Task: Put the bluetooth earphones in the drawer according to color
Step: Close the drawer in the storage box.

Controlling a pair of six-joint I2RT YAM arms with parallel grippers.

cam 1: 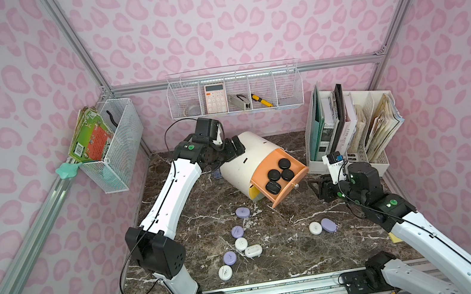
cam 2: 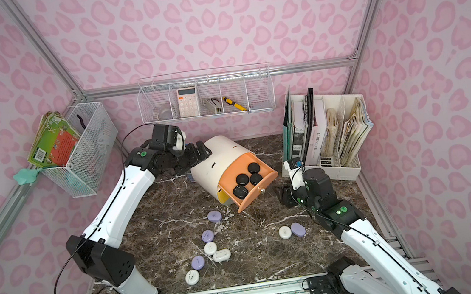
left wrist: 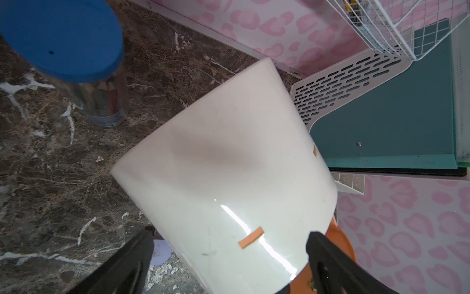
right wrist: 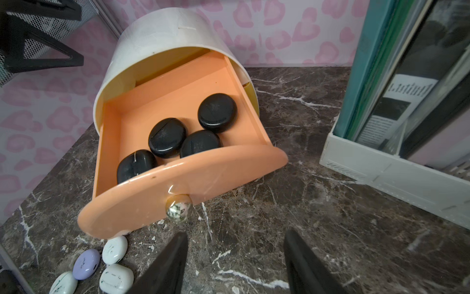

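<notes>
The left gripper (cam 1: 234,150), spread wide and holding nothing, sits at the 10 o'clock side of the white cabinet (cam 1: 241,165). I cannot tell whether it touches the shell. At the cabinet's 6 o'clock, six lilac and white earphones (cam 1: 241,244) lie loose on the bench (cam 1: 290,258). The peach drawer (right wrist: 203,183) stands pulled out toward 4 o'clock with four black earphones (right wrist: 166,137) inside. A white and lilac pair (cam 1: 322,226) lies near its 5 o'clock. The right gripper (right wrist: 236,233), jaws apart and empty, hovers just short of the knob (right wrist: 178,207).

The black set looks complete, so shutting this drawer seems the step in hand. Press the front panel squarely beside the knob, straight toward 10 o'clock. Brace the cabinet's back with the left gripper. An off-centre shove would likely twist or skid the cabinet.
</notes>
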